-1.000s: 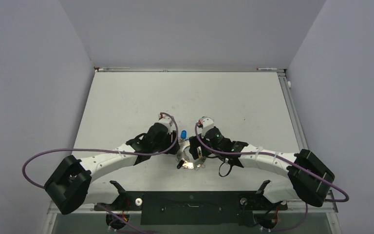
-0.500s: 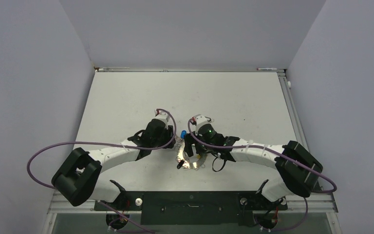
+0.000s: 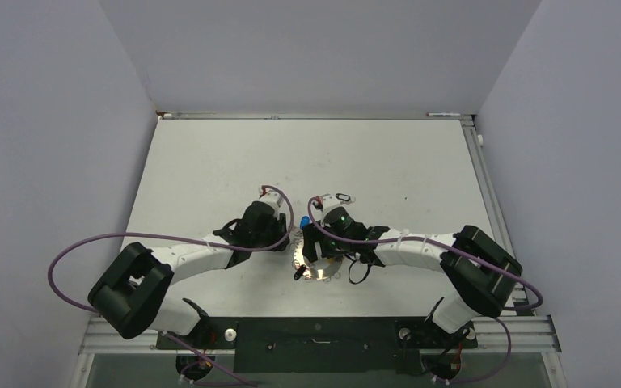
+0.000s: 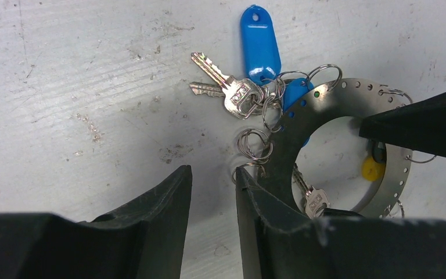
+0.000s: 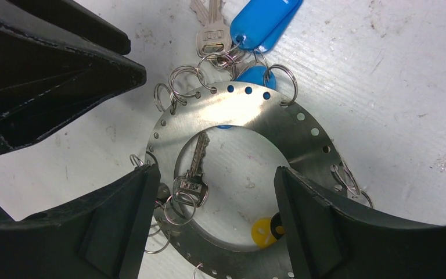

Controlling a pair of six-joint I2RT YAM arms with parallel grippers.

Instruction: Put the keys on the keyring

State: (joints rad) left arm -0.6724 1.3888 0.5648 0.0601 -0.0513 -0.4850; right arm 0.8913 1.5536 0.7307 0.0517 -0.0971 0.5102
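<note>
The pale surface [image 3: 210, 162] carries everything, and both arms reach in to meet low of its middle, at about six o'clock in the overhead view. The right end effector [image 5: 215, 174] hangs over the keyring [image 5: 250, 110] with its fingers wide apart. One finger is at the rim's nine o'clock and the other lies across the band at three. I cannot see that they pinch anything. The left end effector [image 4: 212, 171] sits at the ring's nine o'clock side with its fingers close together but not touching. Only bare surface shows in the slit, and one tip is just beside a small wire loop [image 4: 254, 144] on the rim.

The keyring lies flat, and a good part of the job looks done. Two blue-tagged keys [image 5: 265, 23] and their silver blades [image 5: 211, 29] hang off the rim at twelve o'clock. Another silver key [image 5: 193, 168] lies inside the central hole, tied to the rim at eight. A yellow head [image 5: 261, 232] shows at six. Several loops at eleven o'clock look empty.

Well apart from the ring, at its one o'clock, lies a small dark tag [image 3: 344, 196]. It is too small to be sure of, but I take it for a key not yet on the ring, so at least that one is left
</note>
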